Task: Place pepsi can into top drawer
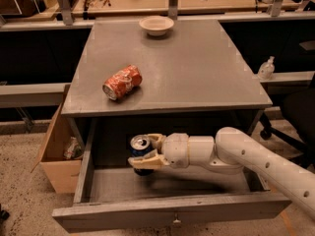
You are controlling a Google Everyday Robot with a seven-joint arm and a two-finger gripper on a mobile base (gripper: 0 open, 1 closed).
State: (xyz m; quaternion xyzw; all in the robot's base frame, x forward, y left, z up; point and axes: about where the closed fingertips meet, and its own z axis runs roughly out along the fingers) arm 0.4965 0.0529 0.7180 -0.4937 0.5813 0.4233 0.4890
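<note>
The pepsi can [140, 146] is dark blue with a silver top and stands upright inside the top drawer [167, 213], which is pulled open below the grey cabinet top. My gripper [145, 152] reaches in from the right and is shut on the can, one finger [147, 161] across its front, the other behind it. The can's base sits at or just above the drawer floor near the back left. The drawer's small metal knob [173, 221] shows on the front panel.
A dented red-orange can [122, 82] lies on its side on the cabinet top [197, 68]. A pale bowl [156, 24] sits at the far edge. A tan cardboard box [58, 154] stands on the floor left of the drawer. A black chair [295, 117] is at right.
</note>
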